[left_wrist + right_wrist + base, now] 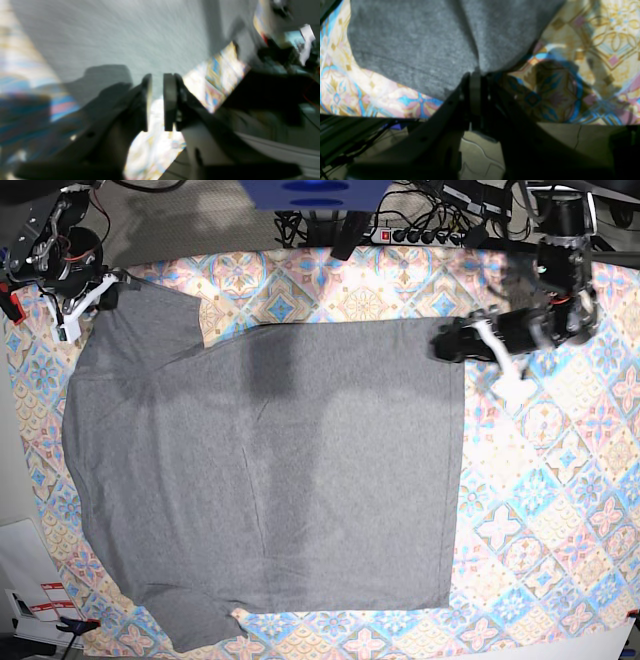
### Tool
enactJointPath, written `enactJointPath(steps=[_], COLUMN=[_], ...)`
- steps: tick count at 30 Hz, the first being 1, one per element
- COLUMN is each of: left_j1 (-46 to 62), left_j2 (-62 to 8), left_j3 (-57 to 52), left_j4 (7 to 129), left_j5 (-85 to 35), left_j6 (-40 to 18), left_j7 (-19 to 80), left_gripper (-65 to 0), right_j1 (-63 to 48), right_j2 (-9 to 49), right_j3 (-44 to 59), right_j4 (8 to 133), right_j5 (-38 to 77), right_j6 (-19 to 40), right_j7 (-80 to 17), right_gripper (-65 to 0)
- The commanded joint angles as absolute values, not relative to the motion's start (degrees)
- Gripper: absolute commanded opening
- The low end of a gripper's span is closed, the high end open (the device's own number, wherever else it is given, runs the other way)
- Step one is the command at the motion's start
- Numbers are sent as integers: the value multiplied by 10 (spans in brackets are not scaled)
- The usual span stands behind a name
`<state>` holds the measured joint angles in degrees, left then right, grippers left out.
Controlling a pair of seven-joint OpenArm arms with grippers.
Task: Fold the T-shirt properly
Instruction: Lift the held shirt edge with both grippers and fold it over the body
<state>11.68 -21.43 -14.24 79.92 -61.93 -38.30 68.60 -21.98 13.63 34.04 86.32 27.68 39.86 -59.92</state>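
My right pincer (pixel 476 82) pinches a sleeve edge of the T-shirt (pixel 270 470), which lies spread flat on the patterned cloth (pixel 560 480), while my left pincer (pixel 157 100), slightly parted and empty, must regrip the hem corner before folding.

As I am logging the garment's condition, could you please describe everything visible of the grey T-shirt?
The plain heather-grey short-sleeved T-shirt of soft knit fabric lies spread nearly flat on the colourful tile-patterned cloth, printless and faintly creased. One sleeve shows at the base view's lower left. The right gripper is shut on a pinched edge; the left gripper, jaws slightly apart, holds nothing.
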Motion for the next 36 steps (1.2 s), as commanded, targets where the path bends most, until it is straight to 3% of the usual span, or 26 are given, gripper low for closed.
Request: enactJointPath(steps=[1,4,8,14,24,29,34,36], left_j1=[128,160,176,156,92,54,54,54], left_j2=[-219,-219,-219,-203,-146,-134,-134,-134], left_j3=[-165,-208,-215,-214,-199,-173,-161,-160], left_j4=[829,858,834,751,713,627,626,627], left_j5=[-630,-625,-599,-553,-475,-471,-472,-472], left_j6=[-388,-388,-388,-390,-389,-392,-392,-393], left_j7=[682,682,682,682,682,682,676,676], left_gripper=[-522,-456,-426,-425,-425,-427,-432,-473], right_j1=[-219,-219,-219,-219,-219,-219,-220,-220], right_j2=[146,146,146,146,146,146,147,147], right_j3=[344,344,343,343,343,344,346,345], right_j4=[873,873,873,873,873,873,874,874], right_j5=[283,283,283,282,282,282,282,282], right_j6=[400,400,400,400,400,400,400,400], right_j7=[-595,-595,-595,-595,-595,-595,-595,-595], right_gripper=[-639,-639,-639,-639,-639,-639,-639,-639])
